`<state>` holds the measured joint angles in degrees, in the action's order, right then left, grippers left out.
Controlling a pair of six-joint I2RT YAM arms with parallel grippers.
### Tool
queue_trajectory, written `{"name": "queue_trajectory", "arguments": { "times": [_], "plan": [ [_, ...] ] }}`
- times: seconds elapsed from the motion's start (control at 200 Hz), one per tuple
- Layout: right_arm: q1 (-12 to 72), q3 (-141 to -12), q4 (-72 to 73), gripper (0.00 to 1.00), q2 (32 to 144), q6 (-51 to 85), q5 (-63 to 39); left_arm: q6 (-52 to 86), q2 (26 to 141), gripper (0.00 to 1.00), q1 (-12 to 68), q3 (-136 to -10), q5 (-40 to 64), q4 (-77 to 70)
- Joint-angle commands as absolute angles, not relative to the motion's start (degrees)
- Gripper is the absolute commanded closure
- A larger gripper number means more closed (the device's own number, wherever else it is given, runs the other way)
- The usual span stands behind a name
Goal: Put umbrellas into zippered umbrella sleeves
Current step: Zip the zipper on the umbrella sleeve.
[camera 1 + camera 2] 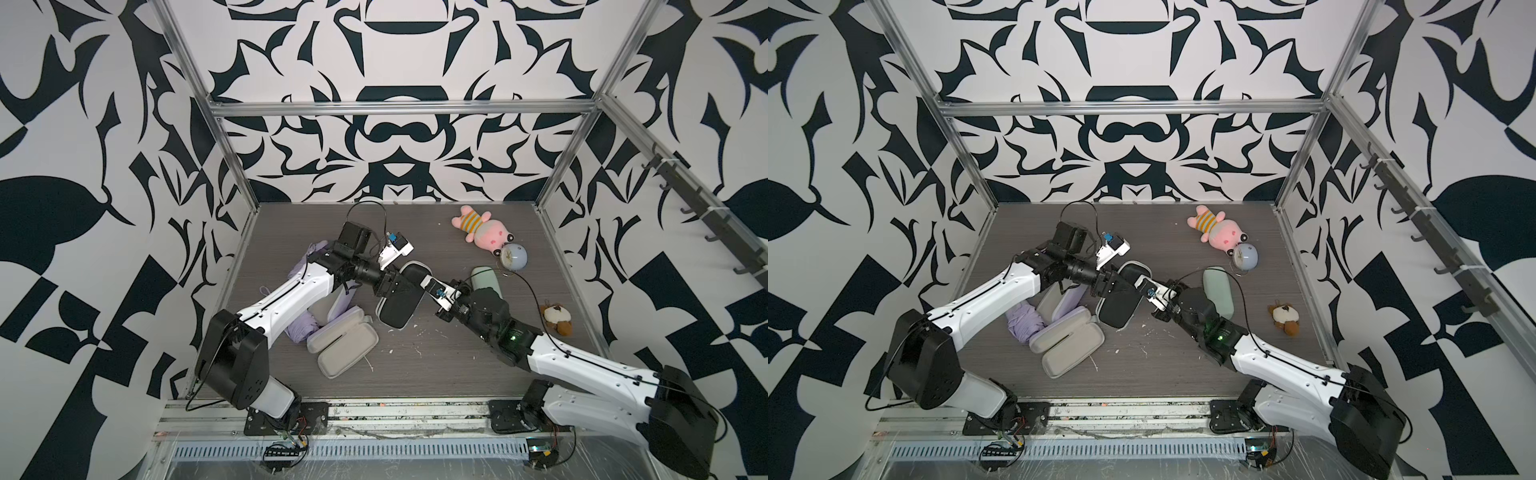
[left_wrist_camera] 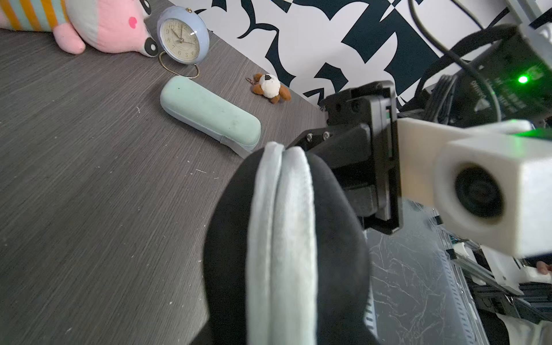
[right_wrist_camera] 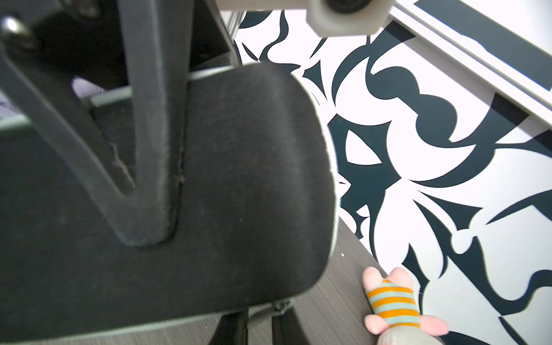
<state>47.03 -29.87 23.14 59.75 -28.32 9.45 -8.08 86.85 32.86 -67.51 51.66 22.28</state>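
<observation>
Top views both show four sleeves. One black sleeve [image 1: 399,311] sits at centre, clamped in the left gripper [image 1: 392,286] jaws. The right gripper [image 1: 426,282] is at its end, and I cannot tell whether its jaws grip. One closed mint sleeve [image 1: 486,282] lies nearby. Two opened lilac sleeves [image 1: 347,349] lie on the desk [image 1: 415,374] beside one lilac umbrella [image 1: 300,328].

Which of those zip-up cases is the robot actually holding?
The black case, clamped in the left gripper. The mint case lies shut near the clock; the lilac cases lie open beside the left arm.
</observation>
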Motion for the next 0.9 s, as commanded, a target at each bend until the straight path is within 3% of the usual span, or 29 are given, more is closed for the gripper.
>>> {"name": "queue_trajectory", "arguments": {
  "times": [0.0, 0.115, 0.405, 0.67, 0.895],
  "plan": [
    [47.6, -34.2, 29.7, 0.92, 59.9, -28.9, 12.7, -7.7, 87.6, 1.0, 33.1, -69.2, 54.7, 23.5],
    [47.5, -34.5, 29.5, 1.0, 60.9, -29.6, 12.4, -7.3, 87.5, 1.0, 33.0, -69.4, 55.0, 23.6],
    [52.0, -33.1, 18.5, 1.0, 58.6, -40.9, 8.5, -4.4, 88.8, 1.0, 28.9, -72.1, 57.4, 25.2],
    [56.5, -33.8, 15.8, 1.0, 61.4, -39.8, 9.4, -3.5, 91.0, 1.0, 28.9, -73.4, 57.6, 26.1],
    [46.3, -36.3, 17.5, 1.0, 61.0, -31.9, 9.5, -5.5, 90.9, 1.0, 31.5, -72.0, 56.2, 31.1]
  ]
}}
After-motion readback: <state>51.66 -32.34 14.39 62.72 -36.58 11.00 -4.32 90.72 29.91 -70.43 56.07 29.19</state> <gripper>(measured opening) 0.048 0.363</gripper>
